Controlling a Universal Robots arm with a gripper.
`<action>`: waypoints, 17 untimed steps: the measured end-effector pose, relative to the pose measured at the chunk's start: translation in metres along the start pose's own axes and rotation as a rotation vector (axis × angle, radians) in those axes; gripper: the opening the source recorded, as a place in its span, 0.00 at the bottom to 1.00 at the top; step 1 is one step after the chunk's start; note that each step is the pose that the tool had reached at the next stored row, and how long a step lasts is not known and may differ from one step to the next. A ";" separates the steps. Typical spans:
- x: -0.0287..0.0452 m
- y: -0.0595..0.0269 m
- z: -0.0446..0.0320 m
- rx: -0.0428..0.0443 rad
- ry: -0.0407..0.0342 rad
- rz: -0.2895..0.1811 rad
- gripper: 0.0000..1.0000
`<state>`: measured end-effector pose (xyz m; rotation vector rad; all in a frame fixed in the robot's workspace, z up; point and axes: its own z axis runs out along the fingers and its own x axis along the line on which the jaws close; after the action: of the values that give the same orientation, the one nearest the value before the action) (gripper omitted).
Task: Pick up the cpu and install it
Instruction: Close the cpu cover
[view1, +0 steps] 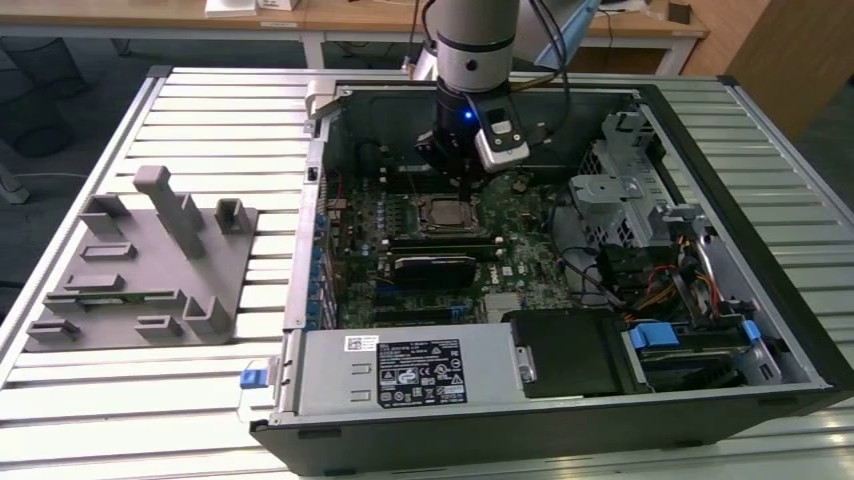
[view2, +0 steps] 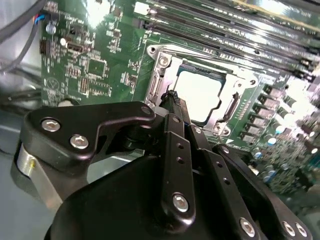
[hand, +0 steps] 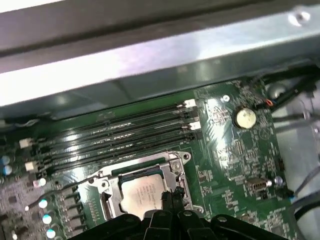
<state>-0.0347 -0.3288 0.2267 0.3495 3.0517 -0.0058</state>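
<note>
I hang inside the open computer case (view1: 801, 330), which sits on a slatted table (view1: 200, 110). A grey holder block (view1: 134, 270) stands outside it toward the exterior view's left, well apart from me. The case holds the green motherboard (view1: 534, 215), and I am over its metal-framed socket (view2: 161, 61).

The cpu (view2: 197, 95) lies flat in that socket, its silvery top bare inside the frame; the first wrist view shows it there too (hand: 142, 192). The chip is square, so it has no long axis to line up with.

My gripper (view2: 172, 97) points down at the socket's edge, with the chip just beside my tips and a little below them. My two fingers are drawn together and nothing is pinched between them. Whether the tips touch the frame I cannot tell. I judge that the chip is seated and I have let go.
</note>
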 end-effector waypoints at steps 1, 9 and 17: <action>0.0000 0.0000 0.0001 -0.0009 0.0000 -0.016 0.11; 0.0007 -0.0003 0.0011 0.0012 -0.0006 -0.029 0.11; 0.0008 -0.0004 0.0027 0.0081 0.0043 -0.030 0.11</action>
<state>-0.0354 -0.3290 0.2240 0.3050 3.0617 -0.0190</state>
